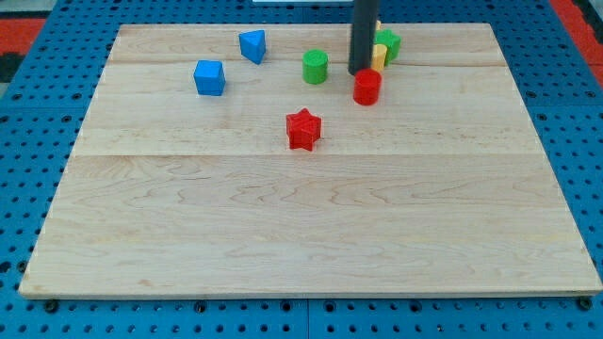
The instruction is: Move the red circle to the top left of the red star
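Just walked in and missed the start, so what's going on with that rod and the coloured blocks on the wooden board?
My tip sits just above the red circle, at its upper left edge, seemingly touching it. The red star lies lower, toward the view's left, so the circle is at the star's upper right, not yet its top left. A green cylinder stands left of my tip. A yellow block and a green block sit behind the rod, and two blue blocks lie further left.
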{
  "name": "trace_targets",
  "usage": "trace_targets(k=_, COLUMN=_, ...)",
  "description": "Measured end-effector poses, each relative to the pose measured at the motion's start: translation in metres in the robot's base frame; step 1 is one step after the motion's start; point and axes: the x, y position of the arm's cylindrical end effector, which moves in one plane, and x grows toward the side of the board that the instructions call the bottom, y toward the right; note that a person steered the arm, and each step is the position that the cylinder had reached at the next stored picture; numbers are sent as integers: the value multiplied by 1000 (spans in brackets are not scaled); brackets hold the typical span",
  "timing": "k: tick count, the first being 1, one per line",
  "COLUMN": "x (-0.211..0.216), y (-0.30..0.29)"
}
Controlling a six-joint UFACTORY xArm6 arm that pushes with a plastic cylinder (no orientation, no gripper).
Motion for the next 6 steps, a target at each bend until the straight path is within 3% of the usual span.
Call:
trace_targets(k=2, x=29, y=69)
trace_targets(k=3, x=45, y=43)
trace_targets(k=5, x=-15, y=-166)
trace_targets(k=6, x=-25, y=-140)
